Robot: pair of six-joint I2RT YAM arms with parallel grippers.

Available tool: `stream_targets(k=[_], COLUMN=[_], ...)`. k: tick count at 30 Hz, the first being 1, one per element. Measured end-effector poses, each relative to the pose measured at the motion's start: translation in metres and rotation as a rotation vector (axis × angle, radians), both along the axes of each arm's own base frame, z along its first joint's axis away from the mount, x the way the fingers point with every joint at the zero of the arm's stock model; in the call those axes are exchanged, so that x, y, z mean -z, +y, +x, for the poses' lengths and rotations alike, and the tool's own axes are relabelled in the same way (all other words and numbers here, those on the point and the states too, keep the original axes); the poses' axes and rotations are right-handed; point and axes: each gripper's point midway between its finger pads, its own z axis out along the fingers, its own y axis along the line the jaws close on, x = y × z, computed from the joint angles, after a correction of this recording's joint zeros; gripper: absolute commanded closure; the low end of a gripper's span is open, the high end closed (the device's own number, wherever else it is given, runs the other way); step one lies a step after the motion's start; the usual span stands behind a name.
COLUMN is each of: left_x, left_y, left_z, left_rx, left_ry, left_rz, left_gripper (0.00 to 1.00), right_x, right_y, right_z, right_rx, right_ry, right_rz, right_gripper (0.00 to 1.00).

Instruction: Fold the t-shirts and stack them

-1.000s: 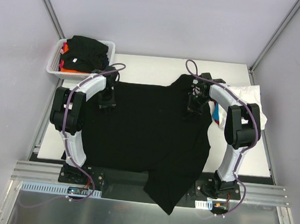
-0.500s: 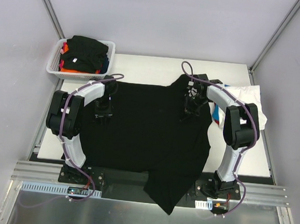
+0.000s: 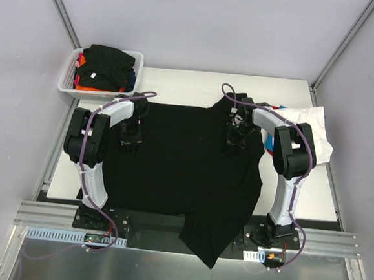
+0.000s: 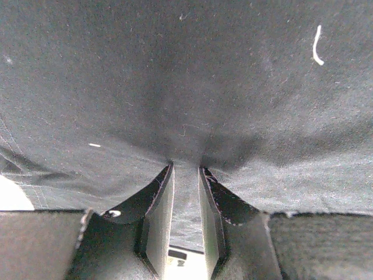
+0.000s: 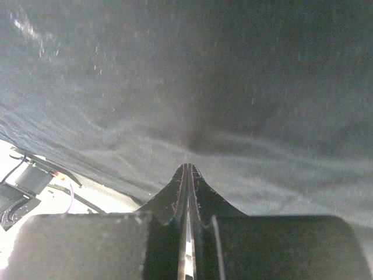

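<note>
A large black t-shirt (image 3: 185,166) lies spread over the white table, its lower end hanging past the near edge. My left gripper (image 3: 131,137) sits on the shirt's left part, my right gripper (image 3: 232,141) on its upper right part. In the left wrist view the gripper (image 4: 185,168) is slightly open, with the black cloth (image 4: 186,87) lying flat beneath the fingers. In the right wrist view the gripper (image 5: 187,167) is shut, with black cloth (image 5: 245,87) lying beneath its tips.
A white mesh basket (image 3: 67,84) at the back left holds black, orange and red cloth. A white t-shirt (image 3: 308,123) lies at the right over red and blue cloth (image 3: 269,144). Grey walls enclose the table (image 3: 178,81).
Both grippers have moved a little toward the near side over the black shirt, the right one leftward.
</note>
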Motion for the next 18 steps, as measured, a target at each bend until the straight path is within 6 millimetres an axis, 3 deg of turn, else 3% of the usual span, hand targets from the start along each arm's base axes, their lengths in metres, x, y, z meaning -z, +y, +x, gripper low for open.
stream_targets(k=[12, 18], left_x=[0.001, 0.001], left_y=[0.000, -0.004], left_z=[0.004, 0.021], left_rx=[0.003, 0.001], left_ry=[0.007, 0.015], left_rz=[0.005, 0.007], left_gripper=[0.76, 0.76], right_x=[0.015, 0.015], right_y=[0.007, 0.012], right_z=[0.015, 0.041], right_rx=[0.003, 0.031], right_ry=[-0.018, -0.036], right_rz=[0.020, 0.051], right_gripper=[0.98, 0.97])
